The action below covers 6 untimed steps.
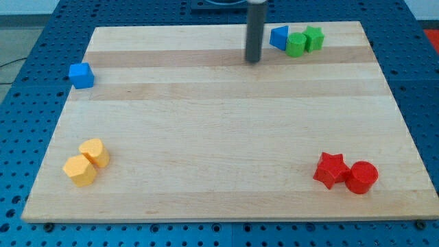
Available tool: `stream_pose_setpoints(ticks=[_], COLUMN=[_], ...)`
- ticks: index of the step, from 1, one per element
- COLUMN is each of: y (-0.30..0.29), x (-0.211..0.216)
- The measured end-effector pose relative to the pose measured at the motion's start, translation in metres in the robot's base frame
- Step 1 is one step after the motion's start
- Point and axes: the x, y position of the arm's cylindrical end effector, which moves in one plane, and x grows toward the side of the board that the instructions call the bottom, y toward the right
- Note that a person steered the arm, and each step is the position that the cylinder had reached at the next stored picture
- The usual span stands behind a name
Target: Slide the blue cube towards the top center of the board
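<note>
The blue cube (pixel 81 75) sits at the left edge of the wooden board (pixel 226 130), in its upper part. My tip (pixel 254 60) is at the view's top centre, far to the right of the blue cube and not touching it. Just right of the tip lies a blue wedge-shaped block (pixel 278 37), apart from it.
Two green blocks (pixel 296 44) (pixel 313 38) sit just right of the blue wedge at the top right. Two yellow-orange blocks (pixel 94 151) (pixel 79 170) sit at the bottom left. A red star (pixel 330 169) and a red cylinder (pixel 361 177) sit at the bottom right.
</note>
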Motion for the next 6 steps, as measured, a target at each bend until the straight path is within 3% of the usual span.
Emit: stream_pose_setpoints(ticks=[1,2,3,4,5,6], y=[-0.142,-0.297,-0.322,-0.316,-0.295,-0.24], x=[0.077,0.085,0.073,0.003,-0.037,-0.061])
